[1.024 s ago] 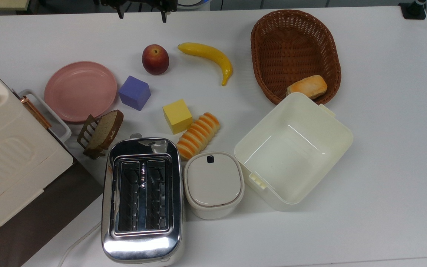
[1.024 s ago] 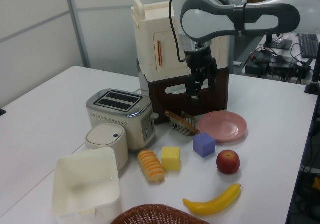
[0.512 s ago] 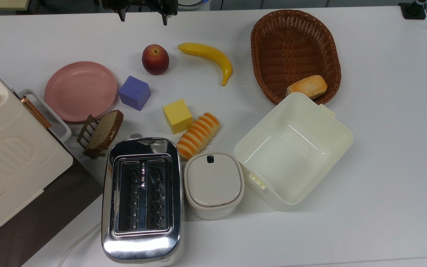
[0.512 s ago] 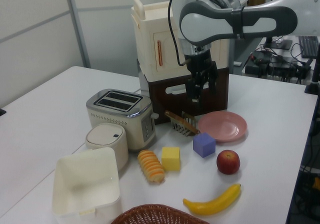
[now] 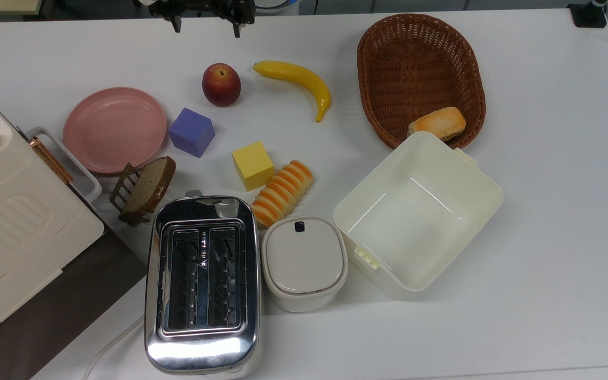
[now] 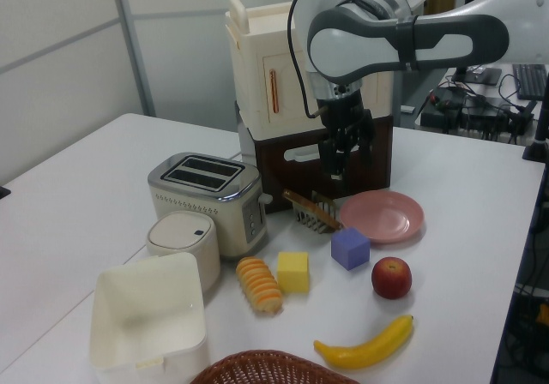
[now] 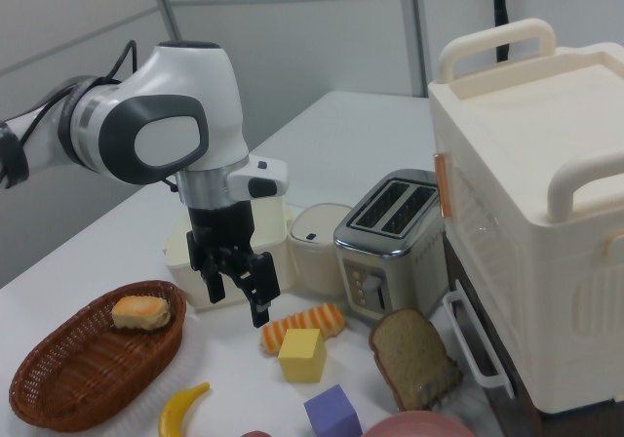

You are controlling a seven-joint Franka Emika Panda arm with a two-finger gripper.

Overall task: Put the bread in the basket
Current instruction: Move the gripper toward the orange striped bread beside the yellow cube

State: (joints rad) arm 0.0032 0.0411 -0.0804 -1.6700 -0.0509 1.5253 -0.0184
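Bread (image 5: 282, 193) lies flat on the white table (image 5: 547, 211), a ridged loaf with orange and cream stripes, set diagonally between the yellow cube (image 5: 252, 165) and the lidded cream container (image 5: 304, 262), just beside the chrome toaster (image 5: 202, 282). In the left view it sits between the yellow cube (image 6: 292, 272) and the toaster (image 6: 206, 197). The basket (image 5: 420, 78), reddish-brown wicker, stands well apart from the loaf toward the top view's upper right, and a short golden bun (image 5: 437, 123) rests inside it against the near wall. A cream square box (image 5: 418, 209) sits empty between the loaf and the basket. The gripper (image 7: 237, 299) hangs above the table with nothing in it, its two fingers spread well apart; in the right view it hovers over the loaf's (image 7: 303, 325) end without touching it. In the top view the gripper (image 5: 206, 26) sits at the upper edge, near the apple (image 5: 221, 84) and banana (image 5: 296, 84). A pink plate (image 5: 114, 130), a purple cube (image 5: 191, 132) and a toast slice in a rack (image 5: 144, 188) lie toward the top view's left.
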